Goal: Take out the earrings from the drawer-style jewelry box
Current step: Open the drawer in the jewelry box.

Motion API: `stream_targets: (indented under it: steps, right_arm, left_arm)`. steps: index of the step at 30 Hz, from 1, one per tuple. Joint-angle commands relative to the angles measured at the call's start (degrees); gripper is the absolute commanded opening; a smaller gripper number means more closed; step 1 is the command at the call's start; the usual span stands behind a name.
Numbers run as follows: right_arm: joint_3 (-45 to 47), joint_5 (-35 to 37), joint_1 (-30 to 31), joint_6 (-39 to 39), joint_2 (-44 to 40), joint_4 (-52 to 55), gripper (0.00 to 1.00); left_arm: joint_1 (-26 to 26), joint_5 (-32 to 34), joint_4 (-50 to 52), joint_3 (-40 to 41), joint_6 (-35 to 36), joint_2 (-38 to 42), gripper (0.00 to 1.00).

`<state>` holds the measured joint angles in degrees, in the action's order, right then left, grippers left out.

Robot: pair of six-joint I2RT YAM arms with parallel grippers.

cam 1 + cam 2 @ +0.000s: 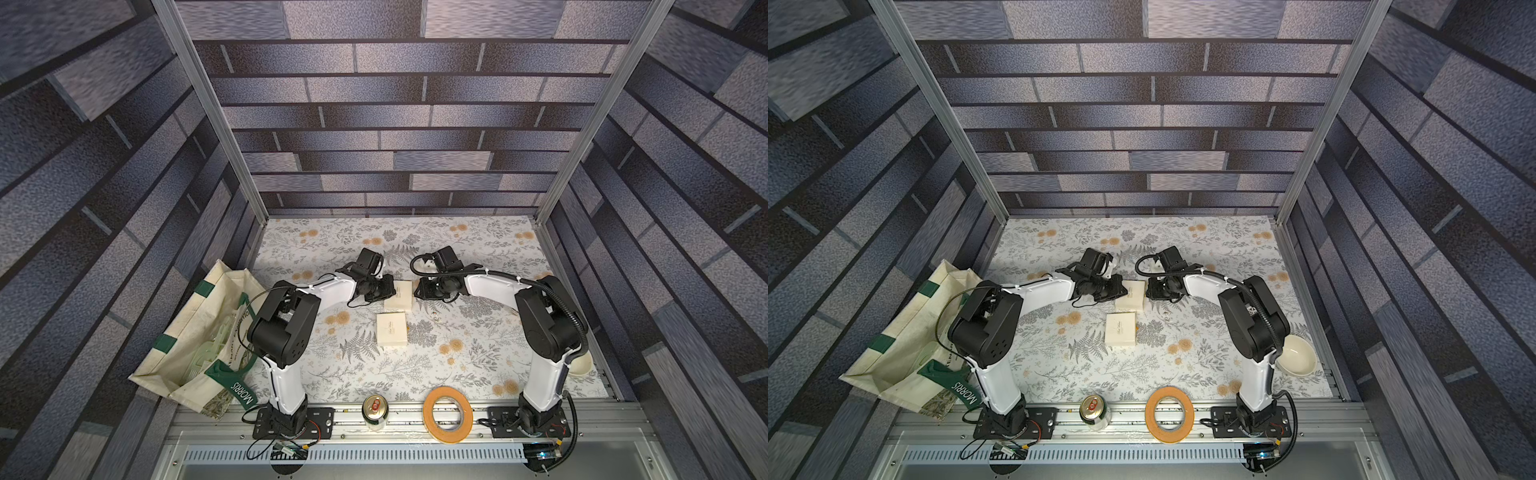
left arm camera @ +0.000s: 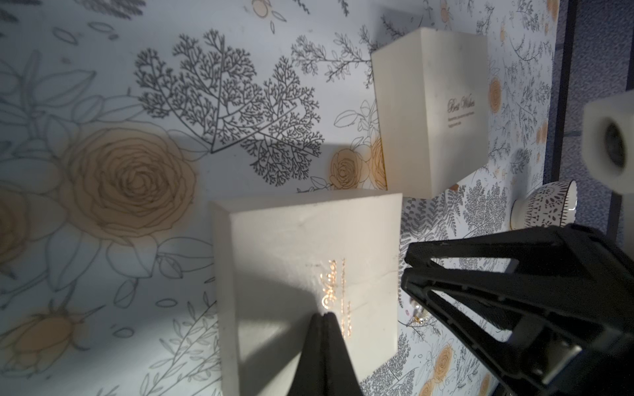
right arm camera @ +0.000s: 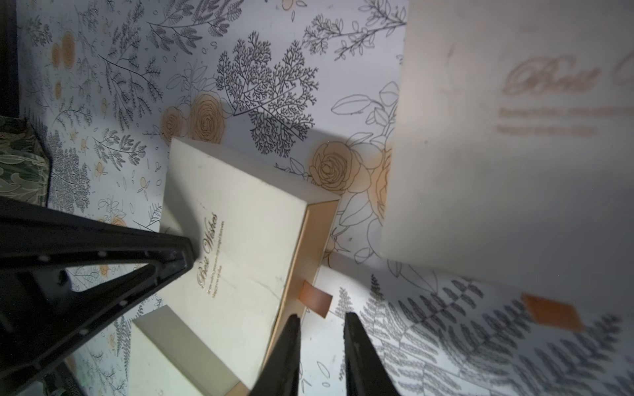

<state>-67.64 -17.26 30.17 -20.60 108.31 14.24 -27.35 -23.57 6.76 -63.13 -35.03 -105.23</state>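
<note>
Between the two arms, the jewelry box (image 2: pixel 308 247) lies flat on the tabletop (image 2: pixel 164 247). The left gripper (image 2: pixel 326 314) is pressed together and rests its tip on the top of the box. The right gripper (image 3: pixel 320 320) is a little spread and empty, just beside the pull tab (image 3: pixel 317 300) of the drawer (image 3: pixel 302 240), which stands slightly out. The earrings (image 2: pixel 418 313) show as a tiny glint close to the drawer end. I think they are very light, hard and slippery, so easy to flick away. It seems best to pinch one slowly by its thicker body.
</note>
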Motion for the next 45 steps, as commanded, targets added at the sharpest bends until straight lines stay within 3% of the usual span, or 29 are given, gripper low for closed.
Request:
stream_targets:
  steps: [1,45]
  right_arm:
    - [0.55,-1.2,-0.38,-0.84,1.41,-1.21,0.25]
    - [1.29,-4.74,-1.01,-4.42,3.12,-4.91,0.23]
  left_arm:
    - [-0.02,2.44,2.73,1.48,0.29,-1.32,0.0]
    - [0.11,2.68,2.81,1.79,0.31,-0.77,0.0]
